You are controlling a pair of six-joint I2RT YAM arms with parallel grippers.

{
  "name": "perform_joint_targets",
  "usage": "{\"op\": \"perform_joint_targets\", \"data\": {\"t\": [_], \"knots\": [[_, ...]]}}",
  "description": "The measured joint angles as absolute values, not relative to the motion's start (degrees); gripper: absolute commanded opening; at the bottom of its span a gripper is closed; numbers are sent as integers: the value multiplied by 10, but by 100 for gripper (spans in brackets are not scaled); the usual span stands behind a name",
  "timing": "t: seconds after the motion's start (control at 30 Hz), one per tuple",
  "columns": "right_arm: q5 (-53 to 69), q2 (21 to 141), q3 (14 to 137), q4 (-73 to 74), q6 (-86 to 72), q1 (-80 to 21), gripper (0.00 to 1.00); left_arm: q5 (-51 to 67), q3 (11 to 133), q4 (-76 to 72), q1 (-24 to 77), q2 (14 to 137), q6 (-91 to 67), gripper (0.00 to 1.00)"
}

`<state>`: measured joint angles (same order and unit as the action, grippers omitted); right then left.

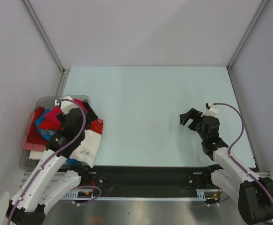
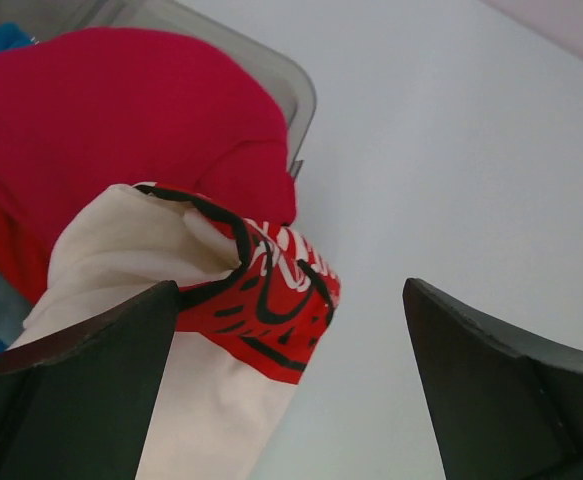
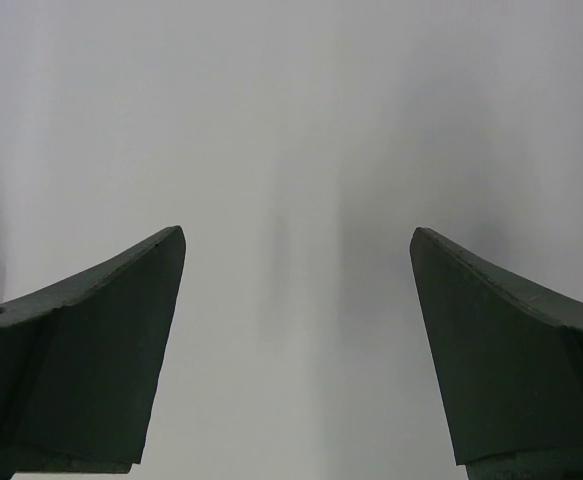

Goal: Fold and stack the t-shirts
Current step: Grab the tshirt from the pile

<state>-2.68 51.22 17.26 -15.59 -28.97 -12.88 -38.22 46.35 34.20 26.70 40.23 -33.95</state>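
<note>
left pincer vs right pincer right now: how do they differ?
1. The left pincer hangs over the white tee with the red print, which drapes out of the grey bin. The right pincer has only bare table beneath it.
2. The left pincer is at the table's left side by the bin. The right pincer is over the right half, away from any cloth.

Shared: both are wide open and grip nothing.

Pale walls [image 1: 141,28] enclose a light-blue table [image 1: 145,112].

The white left robot arm [image 1: 56,152] covers the middle of the red, blue and white cotton t-shirt heap [image 1: 39,124]; the crumpled red chest print [image 2: 281,300] has lettering I can't read.
</note>
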Motion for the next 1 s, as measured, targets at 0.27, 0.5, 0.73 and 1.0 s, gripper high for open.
{"op": "perform_joint_targets", "data": {"t": [0.27, 0.5, 0.73, 1.0], "knots": [[-21, 512, 173, -158, -290, -128, 100, -337, 457, 347, 161, 435, -335, 45], [-21, 512, 173, -158, -290, -127, 100, -241, 453, 320, 140, 459, -315, 0], [-21, 512, 173, -158, -290, -126, 100, -84, 585, 313, 249, 528, -335, 0], [-21, 510, 173, -158, -290, -123, 100, 28, 1046, 313, 294, 752, -366, 13]]}}
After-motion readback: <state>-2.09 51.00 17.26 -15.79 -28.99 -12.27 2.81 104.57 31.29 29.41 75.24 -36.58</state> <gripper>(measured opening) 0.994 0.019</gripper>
